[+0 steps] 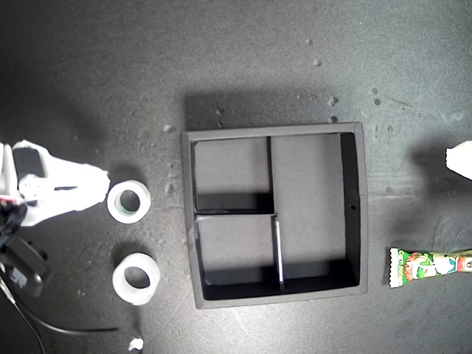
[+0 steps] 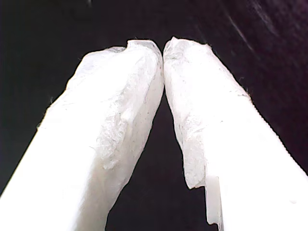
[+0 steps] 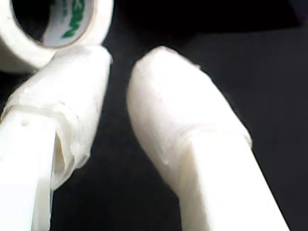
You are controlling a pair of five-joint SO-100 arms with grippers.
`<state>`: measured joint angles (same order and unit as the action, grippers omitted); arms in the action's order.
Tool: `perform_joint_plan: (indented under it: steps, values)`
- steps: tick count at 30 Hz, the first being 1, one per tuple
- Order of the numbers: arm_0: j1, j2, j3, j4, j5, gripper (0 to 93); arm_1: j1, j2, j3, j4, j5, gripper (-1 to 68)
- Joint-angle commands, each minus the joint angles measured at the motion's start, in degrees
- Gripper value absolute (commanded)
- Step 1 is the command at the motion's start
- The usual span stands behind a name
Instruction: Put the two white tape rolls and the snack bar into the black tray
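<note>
Two white tape rolls lie on the dark table at the exterior view's left: one with a greenish inner rim [image 1: 145, 200], the other [image 1: 136, 296] nearer the front. My second gripper [image 1: 102, 184] [image 3: 122, 62] is open, its tips just beside the green-rimmed roll [image 3: 19, 48] and holding nothing. The black tray [image 1: 355, 206] sits in the middle with all three compartments bare. The snack bar [image 1: 431, 265] lies at the exterior view's right edge, partly cut off. My first gripper [image 2: 163, 48] is shut on nothing over dark surface.
A white tip of the other arm [image 1: 460, 159] pokes in at the exterior view's right edge, above the snack bar. Black cables and arm parts [image 1: 22, 273] sit at the exterior view's lower left. Small crumbs dot the table behind the tray.
</note>
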<state>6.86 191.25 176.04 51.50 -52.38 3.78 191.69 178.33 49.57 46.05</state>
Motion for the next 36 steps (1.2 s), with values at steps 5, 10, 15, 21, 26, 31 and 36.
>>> perform_joint_plan:
  steps: [5,10,15,21,26,31,36]
  values:
    - [-4.3,2.7,-1.8,-6.5,5.1,17.8,-4.0,0.4,0.7,-5.6,10.5,-0.3]
    - [-2.5,2.5,-10.4,-2.2,4.4,18.5,-1.4,0.4,0.7,-4.1,19.1,-0.2]
    - [-0.4,-12.4,-23.1,-1.9,6.0,18.4,-0.7,0.4,0.7,-4.0,23.0,-0.1]
    - [4.8,-47.7,-41.1,-0.6,4.2,18.0,-3.3,0.4,0.7,-4.1,24.2,0.7]
    - [11.2,-65.5,-49.7,5.0,-0.6,16.0,-6.2,0.4,0.7,-3.3,24.2,3.8]
    - [14.2,-72.3,-52.4,8.3,-4.3,15.8,-6.6,0.4,0.7,-3.3,24.0,4.2]
    - [14.5,-74.2,-52.7,8.3,-4.5,15.9,-6.8,0.4,0.7,-3.3,24.3,4.2]
